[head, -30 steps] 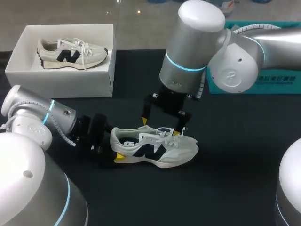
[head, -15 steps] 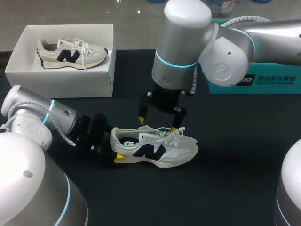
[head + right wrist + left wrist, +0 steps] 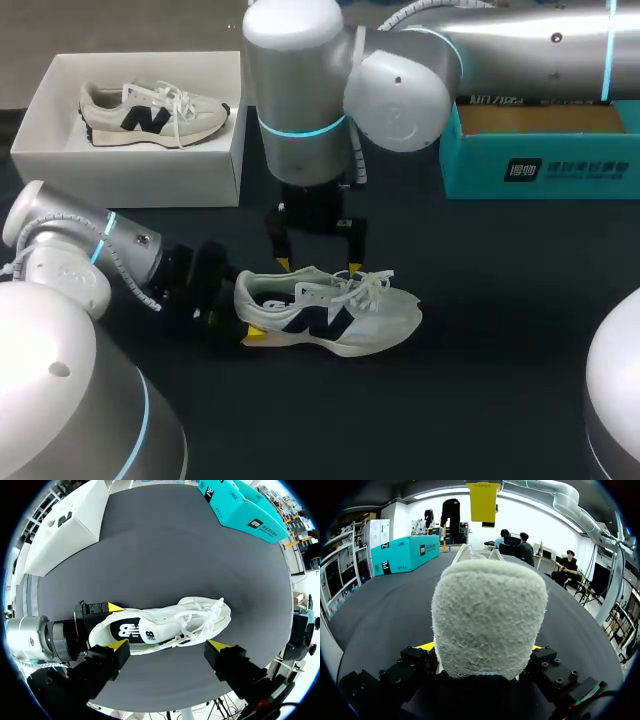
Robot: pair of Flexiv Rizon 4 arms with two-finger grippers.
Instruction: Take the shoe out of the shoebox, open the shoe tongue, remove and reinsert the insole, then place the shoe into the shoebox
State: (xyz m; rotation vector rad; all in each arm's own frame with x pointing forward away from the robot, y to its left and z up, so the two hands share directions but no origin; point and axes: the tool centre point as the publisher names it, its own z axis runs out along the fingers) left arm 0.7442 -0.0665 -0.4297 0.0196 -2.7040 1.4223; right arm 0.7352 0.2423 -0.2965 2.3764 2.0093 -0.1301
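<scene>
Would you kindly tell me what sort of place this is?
Probably a robotics lab bench: the left gripper holds a sneaker on a black table, the right gripper above it, a white shoebox nearby.

The teal box (image 3: 540, 165) at the back of the counter (image 3: 500, 350) carries a black logo panel and a row of dark characters on its long wall, too small to make out, and its end wall shows dark print with a short word in capitals. The shoe (image 3: 330, 315) on the counter has a big dark letter mark on its side and a white logo on its dark insole (image 3: 131, 630); the other shoe (image 3: 150, 110), in the white shoebox (image 3: 130, 175), bears the same mark
</scene>
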